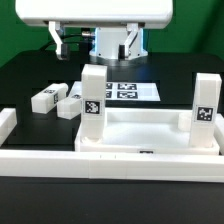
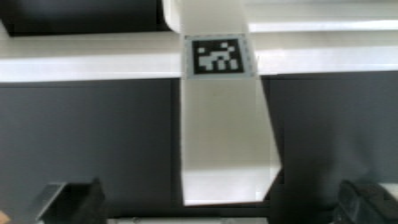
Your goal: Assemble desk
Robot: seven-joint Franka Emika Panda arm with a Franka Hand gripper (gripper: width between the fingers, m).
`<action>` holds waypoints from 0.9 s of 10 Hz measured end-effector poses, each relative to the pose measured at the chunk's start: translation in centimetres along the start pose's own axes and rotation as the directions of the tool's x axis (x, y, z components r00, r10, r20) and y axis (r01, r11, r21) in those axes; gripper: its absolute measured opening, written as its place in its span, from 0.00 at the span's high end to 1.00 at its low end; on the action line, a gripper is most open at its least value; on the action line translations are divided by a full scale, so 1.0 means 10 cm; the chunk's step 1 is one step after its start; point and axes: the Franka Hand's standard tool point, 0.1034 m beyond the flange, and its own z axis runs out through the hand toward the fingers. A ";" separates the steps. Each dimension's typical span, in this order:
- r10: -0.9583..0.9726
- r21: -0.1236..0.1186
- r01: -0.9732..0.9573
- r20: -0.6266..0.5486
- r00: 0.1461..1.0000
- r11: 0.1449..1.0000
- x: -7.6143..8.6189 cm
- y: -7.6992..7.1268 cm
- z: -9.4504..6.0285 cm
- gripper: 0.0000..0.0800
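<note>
In the exterior view your hand (image 1: 96, 48) hangs just above the upright leg on the left, its fingers spread wide and carrying nothing. The desk's panel (image 1: 140, 128) lies at the front, tucked in by the low border bar (image 1: 8, 122), which I judge is there so the panel cannot slide while legs are worked into it. One leg (image 1: 93, 100) stands upright in the corner socket on the exterior view's left and a second leg (image 1: 205, 105) in the corner on the exterior view's right. Both stand unaided, so neither needs your grip. Two loose legs (image 1: 47, 98) lie on their sides behind the panel, near the marker board (image 1: 122, 90), within easy reach for a later pick. In the wrist view a tagged leg (image 2: 222, 120) runs straight between your fingers (image 2: 71, 205), with the panel's rim (image 2: 89, 65) crossing behind it. The fingers stand off to either side, and you cannot see either one pressing on it, so the hand reads as released. This is the upright leg on the exterior view's left. By my reckoning the task is about half done, and the loose legs are what remain.
</note>
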 end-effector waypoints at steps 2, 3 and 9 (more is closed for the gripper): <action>0.003 0.019 -0.004 0.061 0.998 1.000 -0.08 -0.04 0.04 0.19; 0.006 0.052 -0.014 0.159 0.987 0.999 -0.12 -0.08 0.08 0.19; -0.023 0.137 -0.046 0.461 0.887 0.990 -0.10 -0.12 0.16 0.19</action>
